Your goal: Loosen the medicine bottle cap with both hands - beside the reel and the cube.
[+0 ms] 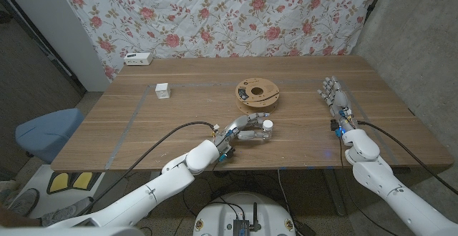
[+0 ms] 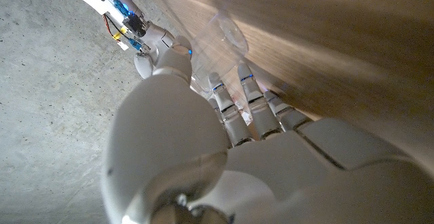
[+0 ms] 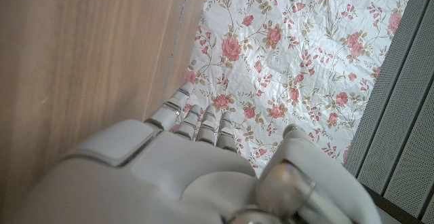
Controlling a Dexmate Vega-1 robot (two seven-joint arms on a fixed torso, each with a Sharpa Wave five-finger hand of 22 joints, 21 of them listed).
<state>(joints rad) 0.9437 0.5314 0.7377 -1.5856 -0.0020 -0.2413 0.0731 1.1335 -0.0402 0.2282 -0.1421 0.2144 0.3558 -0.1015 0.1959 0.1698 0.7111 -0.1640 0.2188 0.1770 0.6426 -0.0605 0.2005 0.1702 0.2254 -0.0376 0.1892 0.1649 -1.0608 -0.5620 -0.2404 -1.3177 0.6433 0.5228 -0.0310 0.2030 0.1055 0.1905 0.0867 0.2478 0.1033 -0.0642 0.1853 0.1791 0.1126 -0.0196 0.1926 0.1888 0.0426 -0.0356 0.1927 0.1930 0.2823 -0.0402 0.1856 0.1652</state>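
Near the lower middle of the head view, the left hand (image 1: pixel 242 130) reaches in from the bottom left corner and lies on the wooden table (image 1: pixel 143 132), its fingers (image 1: pixel 255 117) stretched toward the right. The medicine bottle (image 1: pixel 266 129) stands upright at the fingertips, its white cap (image 1: pixel 267 124) on top; fingers pass above and below it and look to touch it, but the frame is too small to tell whether they actually grip it. To the right, well apart from the bottle, the right hand (image 1: pixel 336 100) rests on the table with its fingers extended and apart, holding nothing. Farther up the frame, just beyond the left hand, sits the brown reel (image 1: pixel 257 93), and higher to the left is the small white cube (image 1: pixel 162 89). A white box (image 1: pixel 137 59) lies at the table's far left corner, before the floral cloth (image 1: pixel 215 14).

The left wrist view adds a close look along the palm side of the left hand (image 2: pixel 224 149): its fingers (image 2: pixel 247 95) lie against the wood, with the clear body of the bottle (image 2: pixel 227 34) just past them, and the right arm (image 2: pixel 122 13) is visible beyond. The right wrist view shows the right hand (image 3: pixel 176 170) with fingers (image 3: pixel 196 122) straight beside the table's edge, the floral cloth (image 3: pixel 298 54) behind.
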